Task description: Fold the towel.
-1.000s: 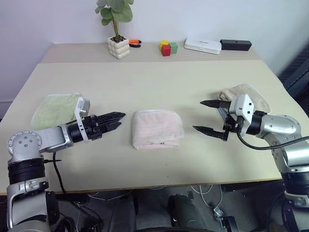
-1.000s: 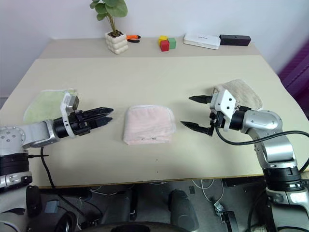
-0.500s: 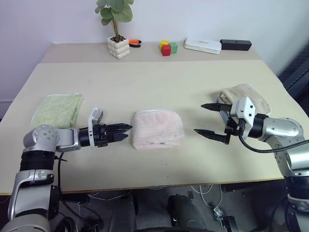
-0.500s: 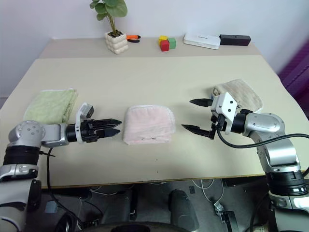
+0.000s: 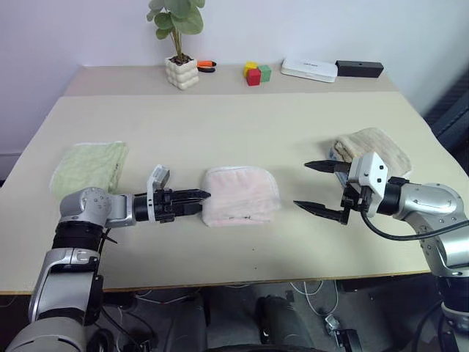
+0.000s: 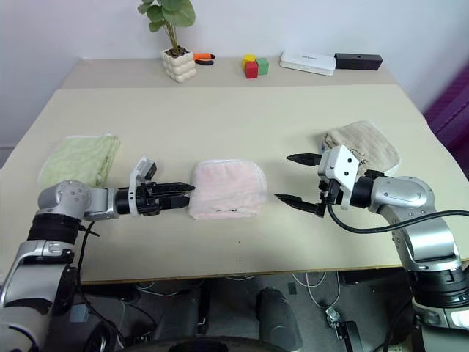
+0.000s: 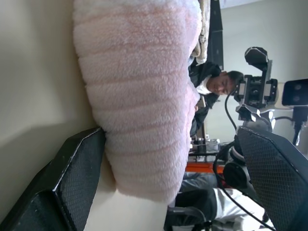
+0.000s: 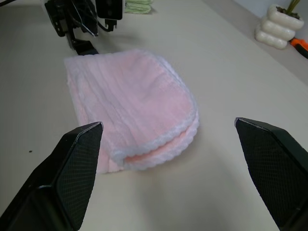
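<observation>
The pale pink towel (image 5: 240, 195) lies folded into a small pad in the middle of the table, its whitish scalloped edge (image 8: 185, 103) curving round one side. My left gripper (image 5: 203, 199) lies low and level at the towel's left end, open. In the left wrist view the towel's end (image 7: 144, 96) sits between its two spread fingers (image 7: 72, 183). My right gripper (image 5: 301, 185) hangs open a short way right of the towel, pointing at it and apart from it. The right wrist view shows the towel (image 8: 130, 115) ahead of that gripper, and the left gripper behind it.
A light green folded towel (image 5: 88, 165) lies at the left, a tan folded towel (image 5: 374, 147) at the right behind my right arm. On the back shelf stand a potted plant (image 5: 180, 72), coloured blocks (image 5: 255, 72), a white box (image 5: 308, 69) and a black box (image 5: 359, 68). A person (image 7: 211, 82) sits to the right of the table.
My left gripper has moved right and down, from a gap beside the towel to its left end, and has turned more level. The right gripper has stayed put.
</observation>
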Controlling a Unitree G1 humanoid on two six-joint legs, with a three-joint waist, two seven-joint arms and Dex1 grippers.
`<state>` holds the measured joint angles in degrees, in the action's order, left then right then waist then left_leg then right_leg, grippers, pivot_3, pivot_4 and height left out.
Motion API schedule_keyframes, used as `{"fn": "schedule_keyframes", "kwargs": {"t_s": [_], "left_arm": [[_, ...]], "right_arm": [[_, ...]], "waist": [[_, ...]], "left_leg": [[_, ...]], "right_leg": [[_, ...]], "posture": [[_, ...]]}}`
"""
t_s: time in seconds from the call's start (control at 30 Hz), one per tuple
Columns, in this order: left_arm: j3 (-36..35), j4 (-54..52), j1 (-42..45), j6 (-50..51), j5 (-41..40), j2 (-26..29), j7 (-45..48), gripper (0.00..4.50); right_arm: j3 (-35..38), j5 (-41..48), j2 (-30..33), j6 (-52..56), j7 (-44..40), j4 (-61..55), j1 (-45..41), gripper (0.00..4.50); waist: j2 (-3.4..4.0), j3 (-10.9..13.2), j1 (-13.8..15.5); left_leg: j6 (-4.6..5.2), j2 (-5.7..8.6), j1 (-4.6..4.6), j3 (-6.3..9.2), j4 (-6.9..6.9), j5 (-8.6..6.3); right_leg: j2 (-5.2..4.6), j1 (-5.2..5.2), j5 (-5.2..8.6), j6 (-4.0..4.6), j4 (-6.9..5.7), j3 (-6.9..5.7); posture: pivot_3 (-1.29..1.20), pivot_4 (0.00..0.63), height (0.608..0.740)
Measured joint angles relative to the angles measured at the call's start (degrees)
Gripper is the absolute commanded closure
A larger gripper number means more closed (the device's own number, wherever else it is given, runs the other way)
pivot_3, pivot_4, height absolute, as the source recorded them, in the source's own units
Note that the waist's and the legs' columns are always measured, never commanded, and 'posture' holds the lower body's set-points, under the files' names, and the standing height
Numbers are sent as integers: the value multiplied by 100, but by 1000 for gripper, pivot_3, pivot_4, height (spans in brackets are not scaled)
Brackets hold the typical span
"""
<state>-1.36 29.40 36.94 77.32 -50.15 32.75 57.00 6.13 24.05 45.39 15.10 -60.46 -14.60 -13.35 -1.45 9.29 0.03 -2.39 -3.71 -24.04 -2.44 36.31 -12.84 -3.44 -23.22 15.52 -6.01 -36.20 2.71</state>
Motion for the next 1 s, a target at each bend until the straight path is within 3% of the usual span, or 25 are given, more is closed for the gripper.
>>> {"fn": "schedule_keyframes", "kwargs": {"t_s": [0.47,0.57,0.8,1.0], "left_arm": [[64,552,446,-194,597,-485,326,45],[102,643,483,-224,756,-520,390,869],[222,751,662,-234,1024,-657,478,4390],[99,797,684,-177,1078,-716,489,4456]], "right_arm": [[15,102,-2,79,57,-55,115,0],[15,102,-1,78,70,-57,115,0],[15,101,-2,77,106,-58,115,0],[15,100,-2,76,106,-58,115,0]], "waist": [[4,-2,74],[4,-2,75],[21,-13,80],[41,-24,68]], "left_leg": [[0,6,-4,8,20,0],[0,7,-4,10,20,0],[1,7,-7,15,23,-1],[1,9,5,22,28,-1]], "right_leg": [[-3,13,0,1,0,0],[-2,13,0,0,0,0],[-1,15,0,0,0,-3],[-1,31,1,1,0,-3]], "posture": [[0,150,740],[0,150,740],[0,150,740],[0,150,740]]}}
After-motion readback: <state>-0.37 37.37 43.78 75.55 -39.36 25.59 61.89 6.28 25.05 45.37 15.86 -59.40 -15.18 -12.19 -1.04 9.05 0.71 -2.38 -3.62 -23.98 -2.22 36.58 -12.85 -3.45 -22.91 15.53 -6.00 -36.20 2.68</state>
